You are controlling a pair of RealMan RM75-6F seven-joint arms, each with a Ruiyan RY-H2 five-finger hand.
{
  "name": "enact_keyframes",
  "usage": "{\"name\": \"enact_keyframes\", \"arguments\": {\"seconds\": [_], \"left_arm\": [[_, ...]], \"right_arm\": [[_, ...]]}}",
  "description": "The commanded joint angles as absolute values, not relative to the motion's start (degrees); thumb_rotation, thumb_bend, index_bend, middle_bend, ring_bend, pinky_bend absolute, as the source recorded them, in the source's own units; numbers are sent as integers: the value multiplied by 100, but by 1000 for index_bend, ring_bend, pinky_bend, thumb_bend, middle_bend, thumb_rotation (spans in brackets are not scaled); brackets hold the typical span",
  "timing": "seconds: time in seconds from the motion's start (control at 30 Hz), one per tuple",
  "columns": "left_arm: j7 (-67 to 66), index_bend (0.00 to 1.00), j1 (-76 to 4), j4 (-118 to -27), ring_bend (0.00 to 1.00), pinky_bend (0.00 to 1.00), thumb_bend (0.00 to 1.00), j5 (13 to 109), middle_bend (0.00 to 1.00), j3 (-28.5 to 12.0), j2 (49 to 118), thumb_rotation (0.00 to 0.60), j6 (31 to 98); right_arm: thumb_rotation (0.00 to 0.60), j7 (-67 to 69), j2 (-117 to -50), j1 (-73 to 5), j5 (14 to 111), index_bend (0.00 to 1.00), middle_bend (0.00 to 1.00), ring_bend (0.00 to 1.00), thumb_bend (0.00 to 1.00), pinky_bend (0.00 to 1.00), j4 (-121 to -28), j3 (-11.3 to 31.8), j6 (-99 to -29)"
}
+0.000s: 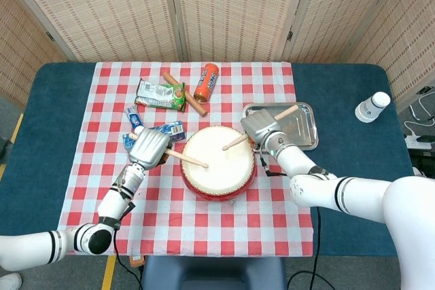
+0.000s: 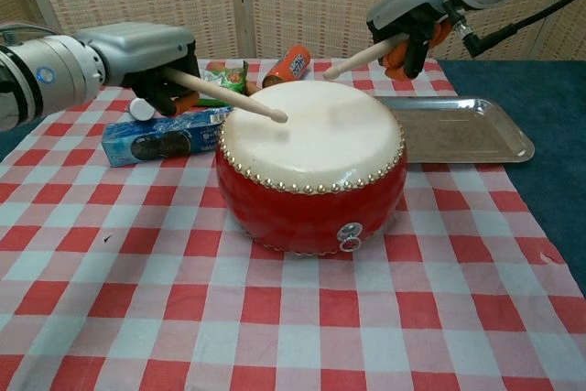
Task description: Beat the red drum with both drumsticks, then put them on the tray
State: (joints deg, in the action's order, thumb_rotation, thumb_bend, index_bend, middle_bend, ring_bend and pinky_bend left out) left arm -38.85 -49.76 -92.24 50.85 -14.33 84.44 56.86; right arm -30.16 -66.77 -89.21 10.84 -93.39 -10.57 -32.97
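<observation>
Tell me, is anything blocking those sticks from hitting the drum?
Nothing visible. Both drumsticks, the left hand's and the right hand's, hang over the bare white skin of the red drum.

Inventory by count. One red drum (image 1: pixel 217 161). Two drumsticks: left stick (image 1: pixel 185 158), right stick (image 1: pixel 259 129). One metal tray (image 1: pixel 302 130). One blue cookie box (image 2: pixel 157 137). One green snack packet (image 1: pixel 160 94). One orange can (image 1: pixel 205 81). One brown rod. Two white bottles: small one (image 1: pixel 133 119), larger one (image 1: pixel 372 106).
</observation>
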Motion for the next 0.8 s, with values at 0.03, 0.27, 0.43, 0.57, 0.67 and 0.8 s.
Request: {"name": "enact_keyframes", "arguments": {"seconds": [0.03,0.27,0.43,0.57,0.67,0.8], "left_arm": [[-4386,1000,-5122,-9042,1000,1000,807,4782,1000,-1247,8641,600,5864],[-3988,1000,-4874,-9735,1000,1000,807,4844,1000,-1411,8073,600,6274],[-3937,1000,-5004,-9621,1000,1000,807,4761,1000,-1338,8212,600,6047],[-4285,1000,-5231,-9100,1000,1000,807,4566,1000,-1110,8700,600,5877],[-4534,1000,-5306,-8943,1000,1000,807,4416,1000,-1075,8800,600,5993],[-4231,1000,-5139,-9341,1000,1000,806,4604,1000,-1292,8439,600,6400]], "right_arm": [[600,-3151,-6747,-8989,1048,1000,1000,1000,812,1000,-9325,-1220,-3286],[600,-3767,-7331,-9452,370,1000,1000,1000,815,1000,-9085,-1898,-3376],[600,-3592,-7189,-9491,431,1000,1000,1000,815,1000,-9278,-1662,-3684],[600,-3366,-6866,-9375,730,1000,1000,1000,815,1000,-9569,-1425,-3810],[600,-3477,-6943,-9354,736,1000,1000,1000,815,1000,-9514,-1510,-3770],[600,-3762,-7314,-9428,445,1000,1000,1000,815,1000,-9215,-1744,-3631]]}}
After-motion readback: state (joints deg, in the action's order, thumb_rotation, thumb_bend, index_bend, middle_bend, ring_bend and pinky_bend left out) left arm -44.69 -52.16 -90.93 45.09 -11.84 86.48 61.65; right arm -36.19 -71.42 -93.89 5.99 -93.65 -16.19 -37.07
